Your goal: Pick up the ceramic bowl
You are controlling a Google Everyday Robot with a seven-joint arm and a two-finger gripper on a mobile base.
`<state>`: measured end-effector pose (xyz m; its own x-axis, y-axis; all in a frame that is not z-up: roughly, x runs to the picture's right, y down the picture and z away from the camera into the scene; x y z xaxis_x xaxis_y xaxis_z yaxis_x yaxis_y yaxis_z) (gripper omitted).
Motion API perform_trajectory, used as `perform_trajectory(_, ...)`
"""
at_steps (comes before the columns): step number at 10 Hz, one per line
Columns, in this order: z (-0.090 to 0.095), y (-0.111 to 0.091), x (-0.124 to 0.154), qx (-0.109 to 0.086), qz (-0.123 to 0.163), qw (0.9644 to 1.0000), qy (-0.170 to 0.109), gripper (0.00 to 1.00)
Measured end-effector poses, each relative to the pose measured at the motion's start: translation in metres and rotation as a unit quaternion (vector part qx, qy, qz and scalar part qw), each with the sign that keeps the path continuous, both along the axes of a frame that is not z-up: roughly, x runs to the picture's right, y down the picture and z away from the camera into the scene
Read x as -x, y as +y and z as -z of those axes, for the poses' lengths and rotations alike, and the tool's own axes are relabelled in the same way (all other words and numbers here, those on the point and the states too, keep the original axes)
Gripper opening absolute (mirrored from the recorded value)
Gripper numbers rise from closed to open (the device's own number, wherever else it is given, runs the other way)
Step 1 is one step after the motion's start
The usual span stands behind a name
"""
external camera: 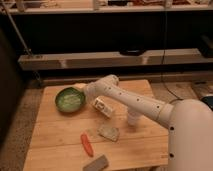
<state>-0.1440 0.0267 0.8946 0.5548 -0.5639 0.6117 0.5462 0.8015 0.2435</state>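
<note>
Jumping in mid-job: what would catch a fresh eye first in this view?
The white arm stretches across the wooden table, with its gripper at the right edge of the green bowl at the table's back left. An orange carrot lies nearer the front, apart from both.

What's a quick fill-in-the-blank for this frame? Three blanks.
1. The ceramic bowl is glazed ____.
2. In the camera view, the gripper is beside the bowl's ____ side.
3. The bowl rests on a table made of ____.
Missing words: green; right; wood.
</note>
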Motion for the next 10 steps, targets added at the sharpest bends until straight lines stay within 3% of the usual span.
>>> perform_trajectory(10,-0.020,0.021,0.012,0.048,0.025,0.9984,-0.013,0.83)
